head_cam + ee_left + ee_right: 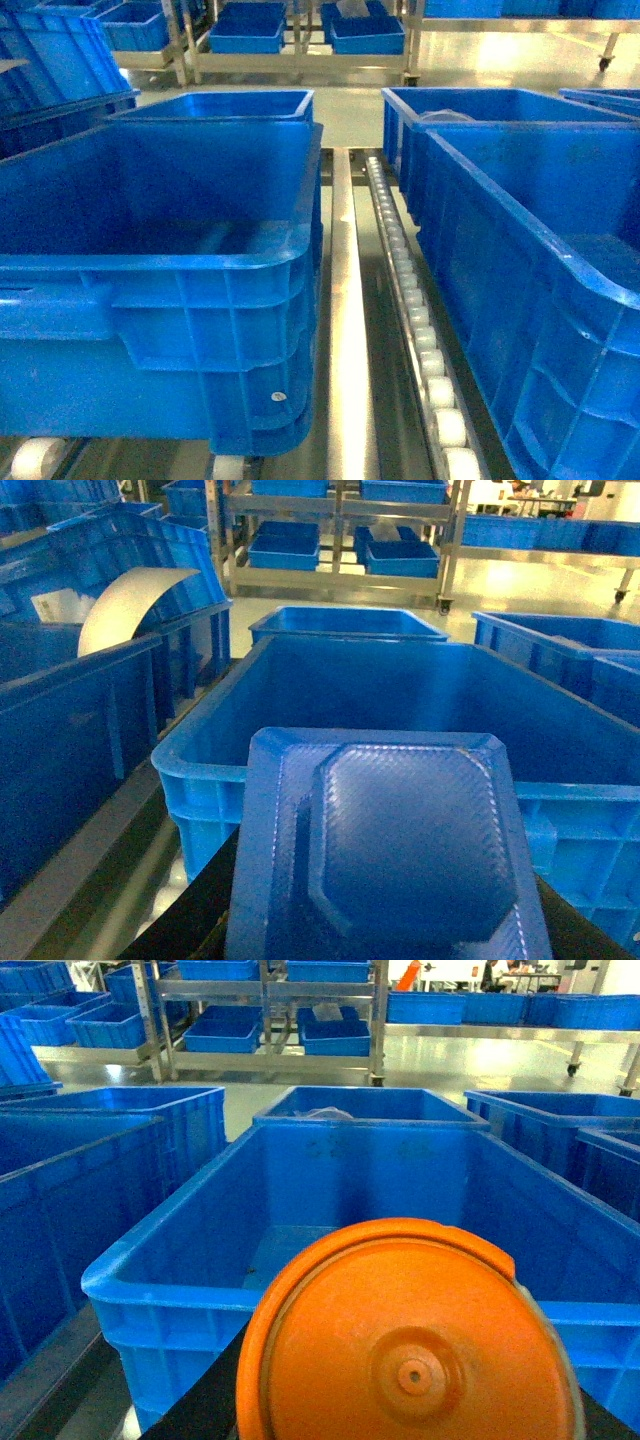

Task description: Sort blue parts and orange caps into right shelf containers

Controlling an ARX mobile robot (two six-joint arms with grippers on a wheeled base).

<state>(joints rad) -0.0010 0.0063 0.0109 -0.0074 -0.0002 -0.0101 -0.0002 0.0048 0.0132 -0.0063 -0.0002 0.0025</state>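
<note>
Evidently each pincer grips: blue part (pixel 400 855) and orange cap (pixel 410 1340) face camera.

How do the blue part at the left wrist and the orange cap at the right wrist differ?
Colour: the blue part is blue, the orange cap orange.
Shape: the part is boxy with cut corners and a raised octagonal panel; the cap is round with a small central hub.
Shared: each fills its wrist view's foreground, before an open blue crate.

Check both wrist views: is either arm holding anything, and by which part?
A blue part fills the left wrist view and an orange cap the right, each apparently carried. The fingers and the place of each hold are hidden, so neither can be told.
</note>
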